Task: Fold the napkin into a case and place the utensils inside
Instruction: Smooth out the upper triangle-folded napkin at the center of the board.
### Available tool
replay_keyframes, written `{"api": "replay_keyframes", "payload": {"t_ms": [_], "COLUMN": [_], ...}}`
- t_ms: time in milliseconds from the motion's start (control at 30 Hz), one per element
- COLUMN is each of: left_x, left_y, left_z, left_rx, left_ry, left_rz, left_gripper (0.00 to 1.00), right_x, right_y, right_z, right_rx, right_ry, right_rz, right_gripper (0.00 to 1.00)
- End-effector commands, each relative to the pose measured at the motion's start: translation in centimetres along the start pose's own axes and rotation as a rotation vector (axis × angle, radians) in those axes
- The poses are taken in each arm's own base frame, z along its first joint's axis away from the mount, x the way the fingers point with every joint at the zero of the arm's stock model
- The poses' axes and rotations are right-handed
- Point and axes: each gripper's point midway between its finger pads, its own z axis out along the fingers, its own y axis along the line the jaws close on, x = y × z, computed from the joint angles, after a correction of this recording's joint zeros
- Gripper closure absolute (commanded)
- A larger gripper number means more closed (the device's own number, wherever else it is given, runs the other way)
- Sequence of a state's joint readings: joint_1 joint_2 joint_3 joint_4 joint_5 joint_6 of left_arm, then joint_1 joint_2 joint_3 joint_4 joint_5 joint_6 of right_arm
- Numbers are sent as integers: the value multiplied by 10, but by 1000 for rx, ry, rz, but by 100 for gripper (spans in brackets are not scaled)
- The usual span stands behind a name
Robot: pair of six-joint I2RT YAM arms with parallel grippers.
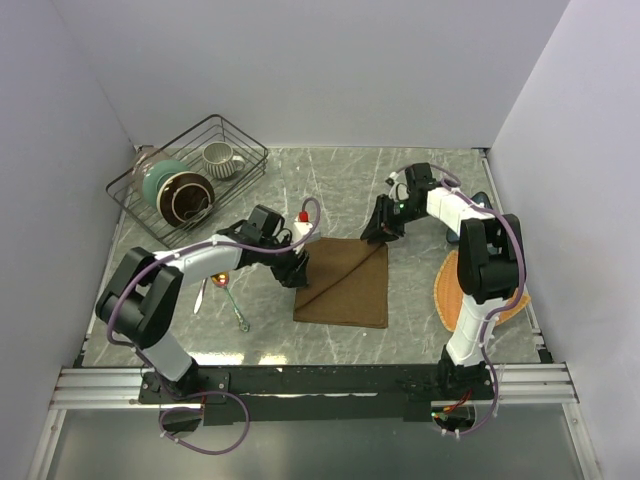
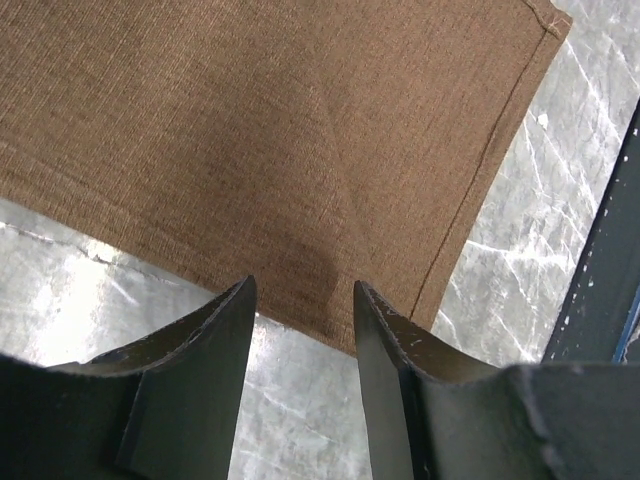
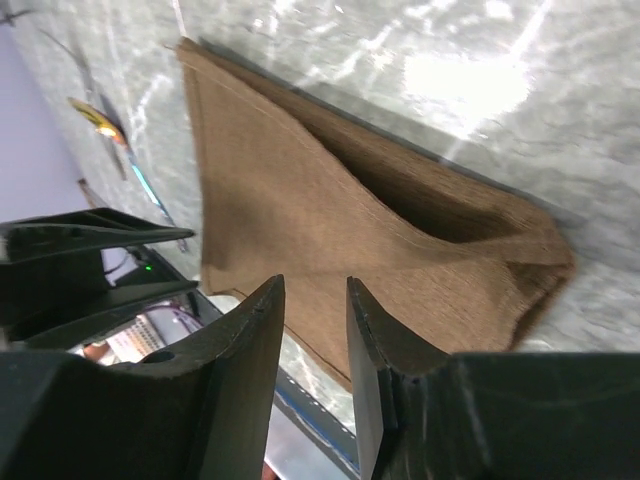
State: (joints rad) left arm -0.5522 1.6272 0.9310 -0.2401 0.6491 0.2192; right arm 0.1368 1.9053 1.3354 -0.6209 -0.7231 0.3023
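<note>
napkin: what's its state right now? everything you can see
The napkin is dark-brown woven cloth with a stitched hem, lying on the marble table, folded over with a diagonal crease. At its far right corner the upper layer bulges up. The left gripper is at its left edge, the right gripper at that corner, both with jaws apart.

The napkin (image 1: 345, 290) lies mid-table (image 1: 330, 190), my left gripper (image 1: 295, 272) at its left edge, my right gripper (image 1: 378, 235) at its far-right corner; the utensils (image 1: 230, 300) lie left of it.
</note>
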Motion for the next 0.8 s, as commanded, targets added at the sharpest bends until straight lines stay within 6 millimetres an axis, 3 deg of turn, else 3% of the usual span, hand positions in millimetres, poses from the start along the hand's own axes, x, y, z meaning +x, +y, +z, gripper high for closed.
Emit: {"api": "replay_keyframes", "payload": {"t_ms": [0,167,400,767], "left_x": [-24,-27,-13,-3], "left_y": [5,10,11,11], "left_z": [6,12,22,31], "left_rx": [-14,-21,-12,-8], "left_ry": [-47,-42,8,74], "left_rz": [52,49,47,45], "left_gripper": [50,51,52,54], "right_x": [-21,-22,0,7], "right_y": [25,0,-31,-46], "right_z": [-9,9,20,25], "right_rx": [-63,-1,73,112], "right_ry": [-66,-61,-8,30], "right_rz": [-28,10,71,83], "right_gripper": [62,62,63,63]}}
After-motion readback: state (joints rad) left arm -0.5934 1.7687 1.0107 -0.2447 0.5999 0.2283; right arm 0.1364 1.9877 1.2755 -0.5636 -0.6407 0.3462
